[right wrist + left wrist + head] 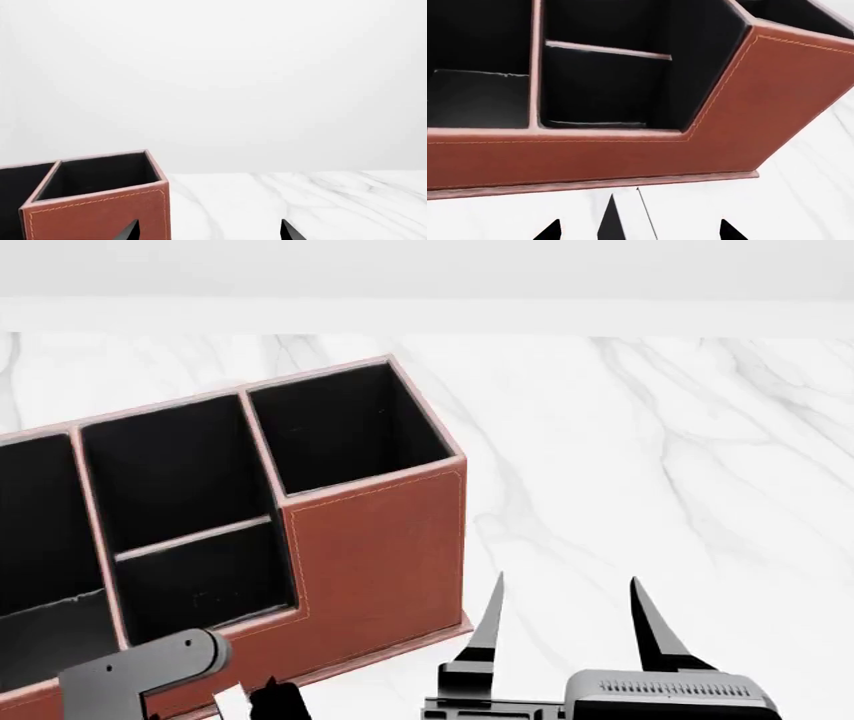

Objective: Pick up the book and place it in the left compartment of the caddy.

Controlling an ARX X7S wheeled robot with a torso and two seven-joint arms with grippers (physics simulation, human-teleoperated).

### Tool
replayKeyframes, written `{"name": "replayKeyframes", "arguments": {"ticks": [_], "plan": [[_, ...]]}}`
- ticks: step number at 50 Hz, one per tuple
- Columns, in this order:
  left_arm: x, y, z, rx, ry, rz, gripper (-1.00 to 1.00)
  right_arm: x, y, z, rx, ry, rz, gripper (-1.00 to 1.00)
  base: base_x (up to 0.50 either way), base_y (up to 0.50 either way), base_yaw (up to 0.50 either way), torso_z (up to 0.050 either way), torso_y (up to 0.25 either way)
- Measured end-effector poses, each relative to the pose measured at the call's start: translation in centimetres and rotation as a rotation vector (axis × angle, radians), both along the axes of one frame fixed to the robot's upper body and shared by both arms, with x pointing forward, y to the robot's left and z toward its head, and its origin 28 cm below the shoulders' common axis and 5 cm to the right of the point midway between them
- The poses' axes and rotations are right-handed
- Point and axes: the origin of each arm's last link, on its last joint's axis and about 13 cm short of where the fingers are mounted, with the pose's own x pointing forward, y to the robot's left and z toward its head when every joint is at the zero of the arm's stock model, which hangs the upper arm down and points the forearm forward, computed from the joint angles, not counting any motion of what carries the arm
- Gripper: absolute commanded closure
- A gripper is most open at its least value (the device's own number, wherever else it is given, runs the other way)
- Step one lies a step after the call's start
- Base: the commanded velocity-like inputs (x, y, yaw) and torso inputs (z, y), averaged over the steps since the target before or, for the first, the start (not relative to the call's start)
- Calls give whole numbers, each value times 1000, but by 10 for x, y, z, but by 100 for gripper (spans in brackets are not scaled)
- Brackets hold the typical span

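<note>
The reddish-brown caddy [594, 157] fills the left wrist view and stands at the left in the head view [380, 550]. Its left compartment [477, 97] is black-lined and holds nothing that I can see; it is cut off at the head view's left edge [27, 540]. The book [610, 222], black with white page edges, shows edge-on between my left gripper's [640, 231] fingers, just in front of the caddy's low front wall. The jaws stand wide apart with gaps on both sides of the book. My right gripper [567, 585] is open and empty, right of the caddy.
The two half-size sections [187, 540] and the tall square section [347, 430] lie right of the left compartment. The white marble table [667, 460] stretches to the right and back. A pale wall stands behind it. My left arm's grey wrist [134, 675] is at the caddy's front.
</note>
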Motion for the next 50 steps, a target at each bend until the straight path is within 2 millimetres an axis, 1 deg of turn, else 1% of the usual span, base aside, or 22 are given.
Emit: {"name": "replayKeyframes", "arguments": {"ticks": [36,50], "plan": [[17,-11,-18,44,90,16,-100,-1,0,-2,17,9,9,-100,0,0,0,0,0],[25,-17,-19,20,110,38,-100,0,0,-3,27,13,11,-100,0,0,0,0,0]]}}
